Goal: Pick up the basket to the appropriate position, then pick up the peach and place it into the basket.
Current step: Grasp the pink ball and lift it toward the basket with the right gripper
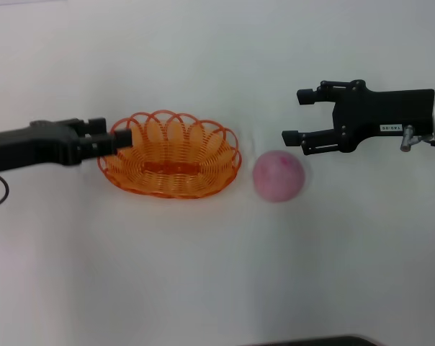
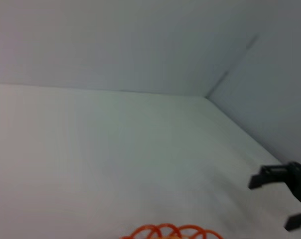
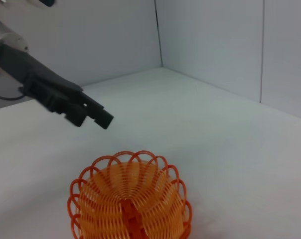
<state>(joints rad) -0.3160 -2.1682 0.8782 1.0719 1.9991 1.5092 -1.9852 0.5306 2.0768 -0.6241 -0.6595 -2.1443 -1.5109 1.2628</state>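
The orange open-weave basket [image 1: 171, 155] stands on the white table at the centre; it also shows in the right wrist view [image 3: 128, 199], and its rim shows in the left wrist view [image 2: 170, 231]. The pale pink peach [image 1: 279, 176] lies on the table just right of the basket, apart from it. My left gripper [image 1: 120, 138] is at the basket's left rim; the right wrist view shows the left gripper [image 3: 93, 119] hovering above the basket without touching it. My right gripper [image 1: 293, 115] is open and empty, just behind and above the peach; it also shows in the left wrist view [image 2: 272, 203].
White walls [image 3: 210, 40] close off the table at the back and side. A dark edge [image 1: 311, 340] shows at the table's front. Bare white table [image 1: 203, 274] lies in front of the basket and peach.
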